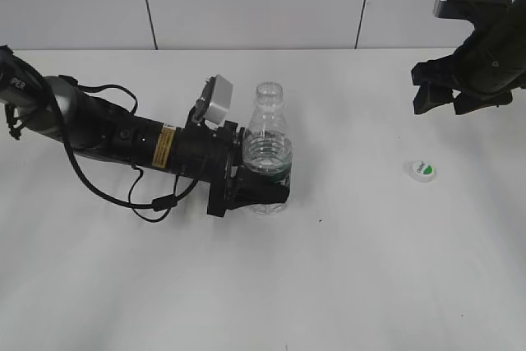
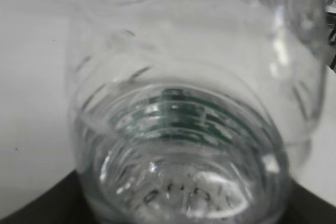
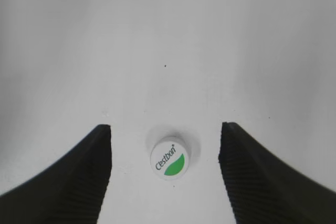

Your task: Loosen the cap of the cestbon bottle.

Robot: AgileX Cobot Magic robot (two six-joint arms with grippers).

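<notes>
Already the cap (image 1: pixel 422 171) lies flat on the white surface (image 1: pixel 370 285), well apart from the cestbon bottle (image 1: pixel 268 152), whose neck stands open and upright; by that, the loosening looks finished and what remains is a clean retreat. The left gripper (image 1: pixel 261 192) has its jaws closed around the bottle's lower body at the green label, and the left wrist view shows little but clear ribbed plastic. The right gripper (image 3: pixel 165 174) hangs above the cap with jaws spread wide and nothing between them. To finish well, I would keep the left hold steady until the right arm is clear, then release without tipping the open bottle, which seems to hold some water. Room is ample: bare surface all around, the back wall behind, no edge close to either item.
</notes>
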